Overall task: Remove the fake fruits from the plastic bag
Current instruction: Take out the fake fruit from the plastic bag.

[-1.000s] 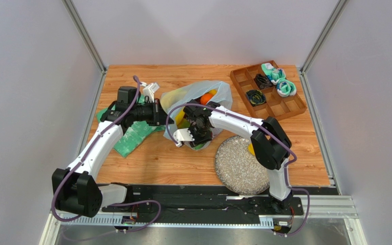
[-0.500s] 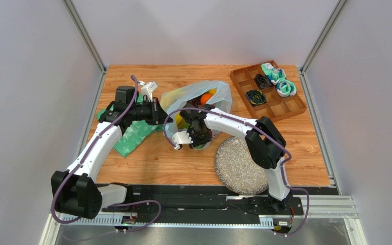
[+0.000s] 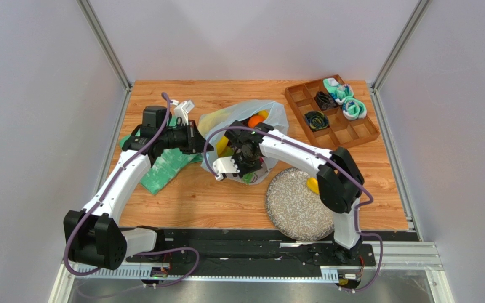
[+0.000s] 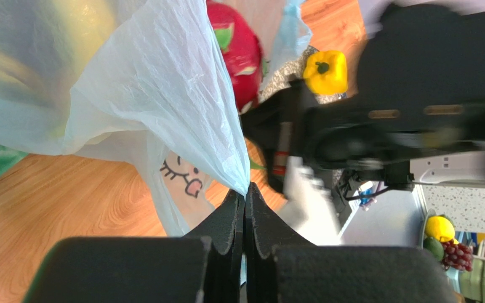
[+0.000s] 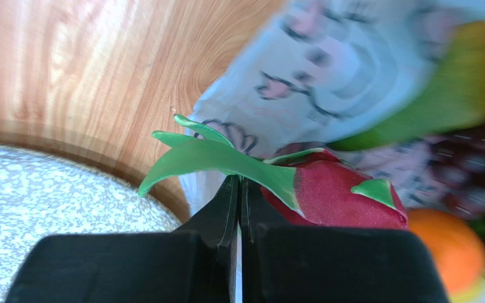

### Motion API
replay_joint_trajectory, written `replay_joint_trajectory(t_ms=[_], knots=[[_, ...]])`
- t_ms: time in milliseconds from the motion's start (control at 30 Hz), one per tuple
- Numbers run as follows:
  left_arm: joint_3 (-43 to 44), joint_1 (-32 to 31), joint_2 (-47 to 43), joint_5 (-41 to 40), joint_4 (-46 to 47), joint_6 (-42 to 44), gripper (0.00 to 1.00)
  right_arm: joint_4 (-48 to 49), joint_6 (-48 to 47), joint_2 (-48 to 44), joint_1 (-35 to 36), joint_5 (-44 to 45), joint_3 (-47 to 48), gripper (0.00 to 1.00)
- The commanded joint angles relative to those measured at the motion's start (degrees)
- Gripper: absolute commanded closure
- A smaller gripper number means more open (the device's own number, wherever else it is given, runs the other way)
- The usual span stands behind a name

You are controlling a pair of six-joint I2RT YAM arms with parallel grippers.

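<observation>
The pale-blue plastic bag (image 3: 275,116) lies mid-table with its mouth open. My left gripper (image 3: 194,136) is shut on the bag's edge (image 4: 163,95) and holds it up; its jaws (image 4: 245,193) pinch the film. My right gripper (image 3: 246,163) is at the bag's near side, shut on a green leaf of the pink-red dragon fruit (image 5: 340,196), which also shows in the left wrist view (image 4: 239,50). An orange (image 3: 256,120) (image 5: 450,249), dark grapes (image 5: 473,164) and yellow-green pieces lie inside the bag (image 5: 327,95).
A speckled round plate (image 3: 295,205) with a yellow pepper (image 3: 313,185) sits at the front right of the bag. A brown compartment tray (image 3: 352,134) holding rolled socks stands at the back right. A green patterned cloth (image 3: 169,165) lies under my left arm.
My right wrist has shifted slightly at the bag's near side, first toward the left, then back, and has just closed on the dragon fruit's leaf. My left gripper has kept its hold on the bag.
</observation>
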Motion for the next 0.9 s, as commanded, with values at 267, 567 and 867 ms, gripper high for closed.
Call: replay_joint_trajectory(t_ms=[267,567,867], knots=[[3.6,0.8,0.8,-0.6,0.5,1.3,1.00,-1.8,-0.1,-20.0,-0.2,-9.5,9.4,1.00],[5.5,0.9,0.8,-0.3,0.5,-1.7,1.00,-13.9,7.2,-30.0,0.8,-6.7,9.9,1.00],[7.5,0.9,1.5,-1.3,1.3,-0.4,1.00,-12.4,7.1,-44.4,3.9,0.9,-14.3,1.00]])
